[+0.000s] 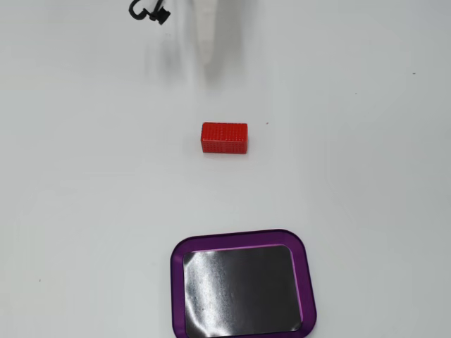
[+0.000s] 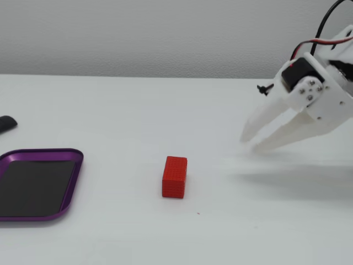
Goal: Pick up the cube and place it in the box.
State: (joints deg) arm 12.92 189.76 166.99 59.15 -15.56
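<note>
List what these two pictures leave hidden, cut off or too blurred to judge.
- Gripper: blurred and cut by the top edge in a fixed view; only the other view shows it slightly open.
- Arm: cut off by the right edge there.
- Box: left part cut off; in the overhead view its lower rim meets the bottom edge.
- Dark object: mostly off the left edge, unidentifiable.

— Where's my first fixed view?
— High up, looking straight down: tray (image 1: 305, 282) at 6 o'clock, block (image 1: 224, 137) centre, gripper (image 1: 206, 56) at 12.
— And my other?
— Low and close from the side: tray (image 2: 70, 185) at 8, gripper (image 2: 251, 142) at 3. Both share the block (image 2: 175, 176).
</note>
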